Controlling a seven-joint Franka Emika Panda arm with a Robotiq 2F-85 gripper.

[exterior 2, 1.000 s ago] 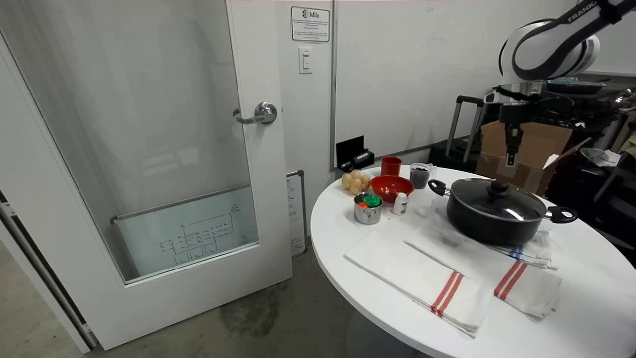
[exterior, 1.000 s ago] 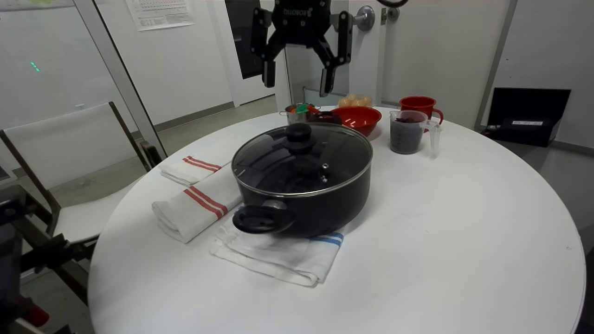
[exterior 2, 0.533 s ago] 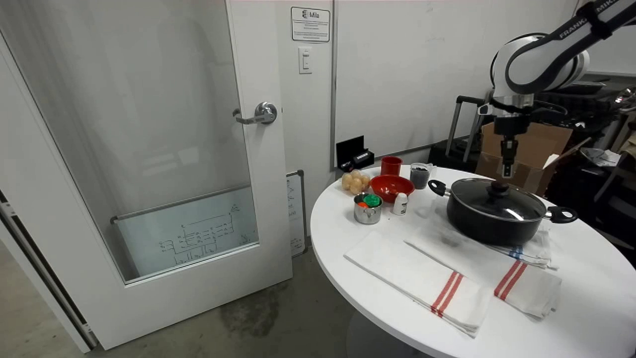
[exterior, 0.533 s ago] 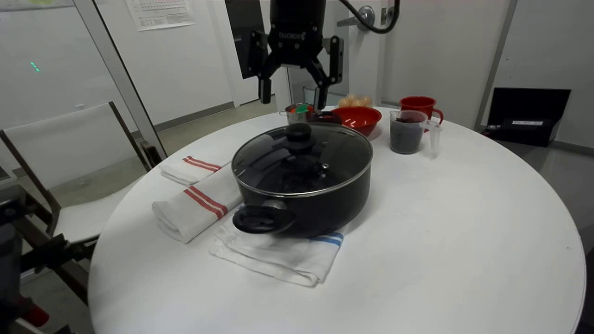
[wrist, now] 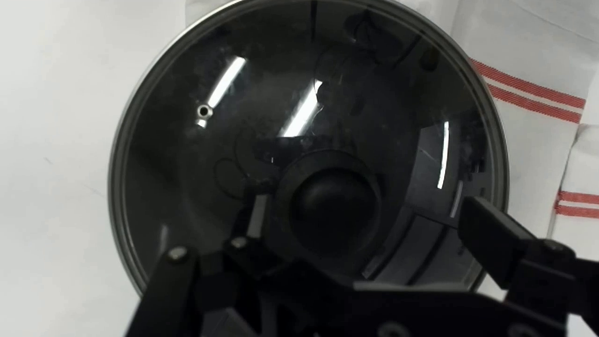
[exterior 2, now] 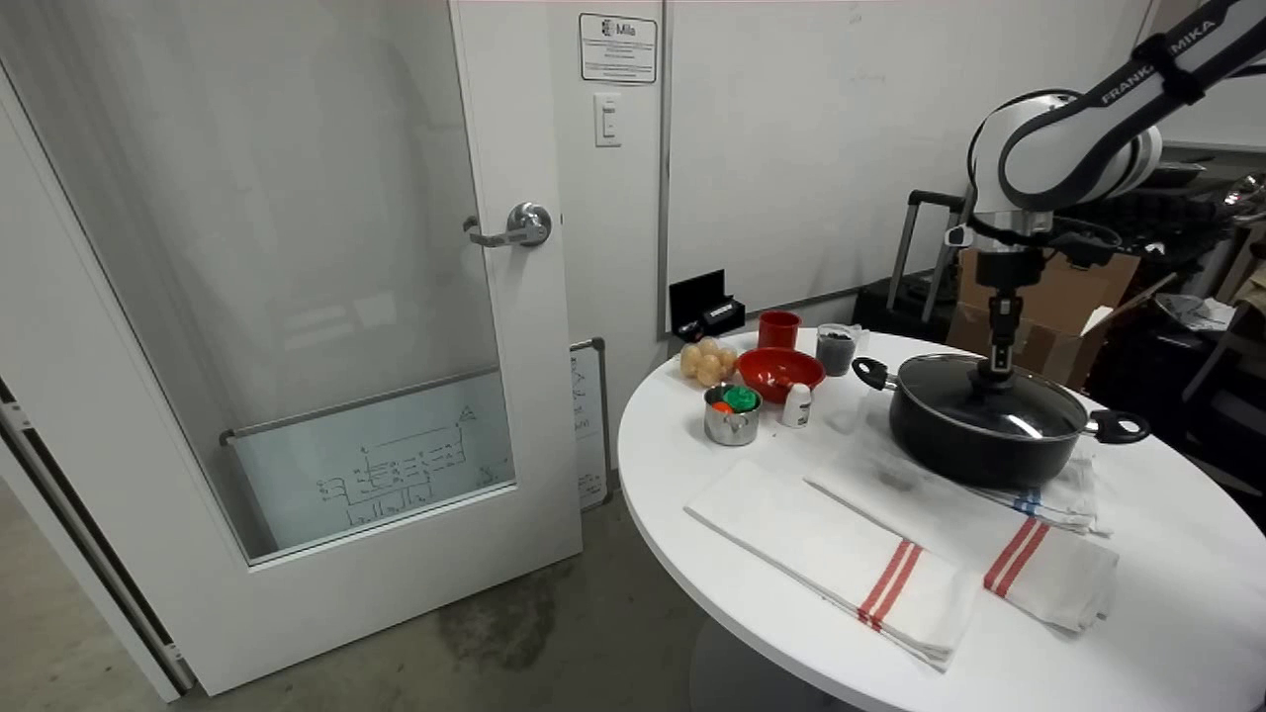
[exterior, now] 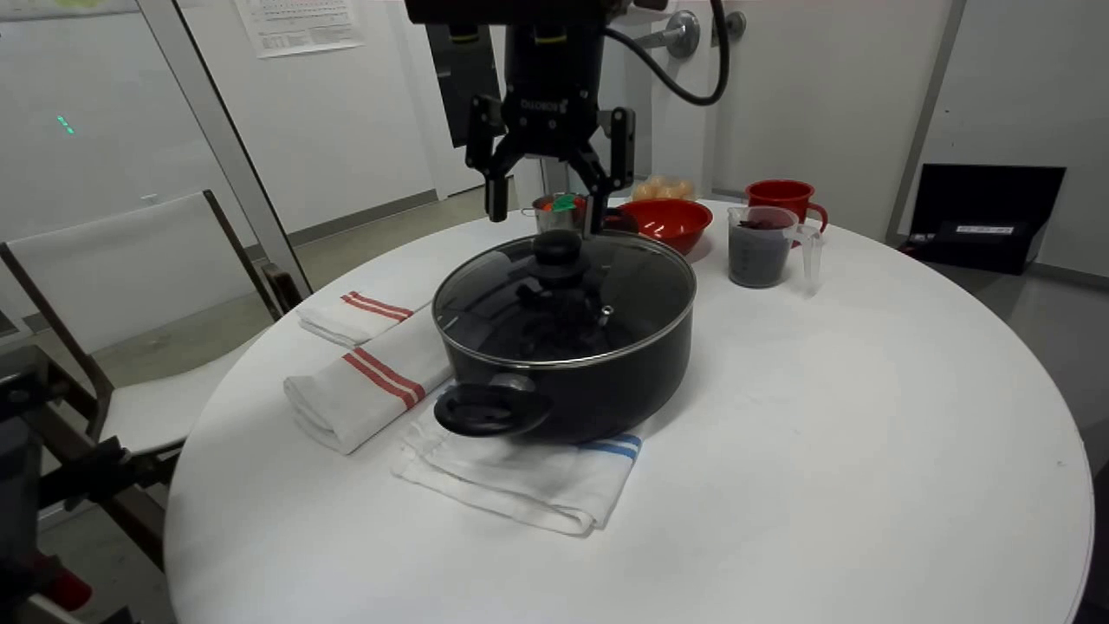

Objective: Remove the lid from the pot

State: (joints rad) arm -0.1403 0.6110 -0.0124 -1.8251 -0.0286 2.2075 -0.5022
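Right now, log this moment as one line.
round see-through glass lid: on wide black pot | black two-finger gripper: open, over lid | removal: pending

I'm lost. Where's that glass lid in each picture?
In an exterior view: the lid is at the centre, red-striped towels left of it.
In an exterior view: the lid is at the right, those towels below.
Wrist view: the lid fills the middle, those towels at right.
Shared landmark: those towels.
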